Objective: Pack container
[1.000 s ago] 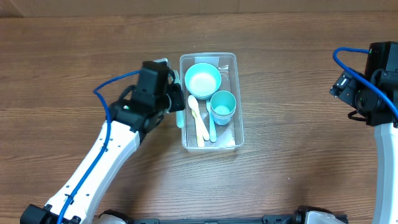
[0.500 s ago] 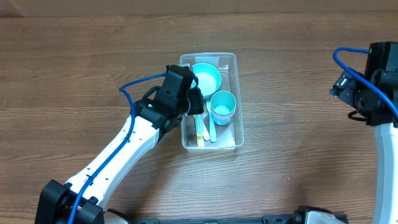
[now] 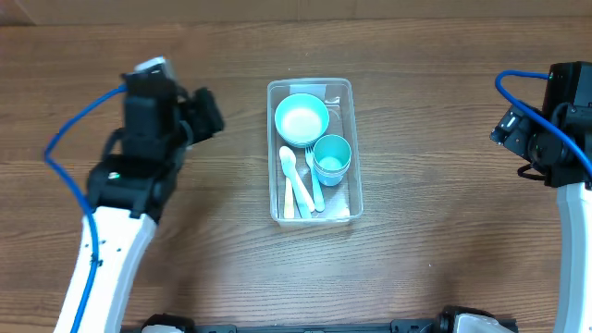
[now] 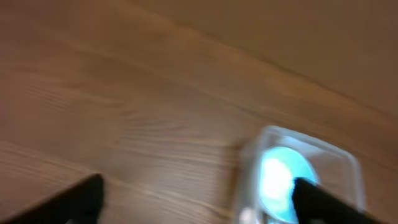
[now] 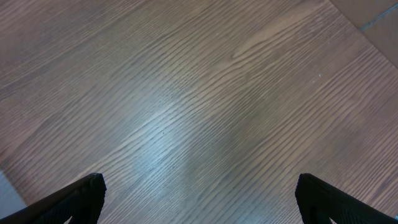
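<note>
Container (image 3: 340,205), long axis running front to back, lay right of the wide, empty left pincer (image 4: 199,200), which sat nearer than the wide-open right pincer (image 5: 199,199).

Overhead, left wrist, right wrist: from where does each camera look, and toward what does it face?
Overhead: above the table, facing straight down on the container; the left gripper and right gripper show.
Left wrist: behind the left gripper, facing down toward table and container, blurred; its two fingers show.
Right wrist: behind the right gripper, facing bare table; its two fingers show.
Shared: overhead and left wrist both show the container and its teal bowl.
</note>
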